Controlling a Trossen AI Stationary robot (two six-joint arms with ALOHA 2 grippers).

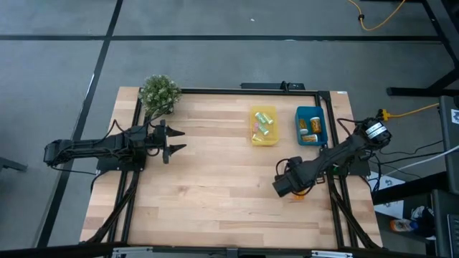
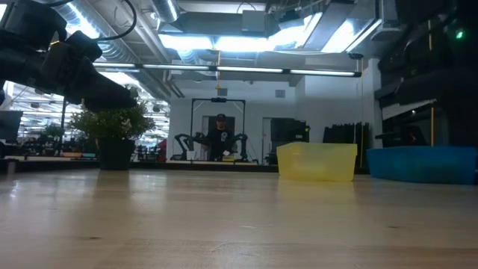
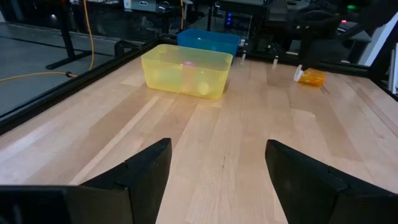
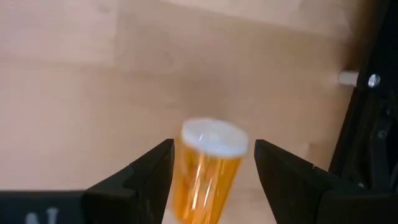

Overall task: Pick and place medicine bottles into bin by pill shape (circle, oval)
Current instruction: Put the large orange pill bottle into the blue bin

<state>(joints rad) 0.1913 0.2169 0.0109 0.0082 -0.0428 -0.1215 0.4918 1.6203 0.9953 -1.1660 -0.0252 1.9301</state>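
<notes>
I am holding my right gripper [image 4: 211,171] low over the near right part of the wooden table [image 1: 215,186], its two dark fingers spread wide on either side of an orange medicine bottle [image 4: 208,168] with a white cap, which is lying on the wood between them without being squeezed. Farther back on the left, my left gripper [image 1: 174,140] is waiting near a small potted plant [image 1: 159,93], fingers open and empty. At the far right, a yellow bin [image 1: 263,126] and a blue bin [image 1: 310,125] are sitting side by side, each holding bottles.
</notes>
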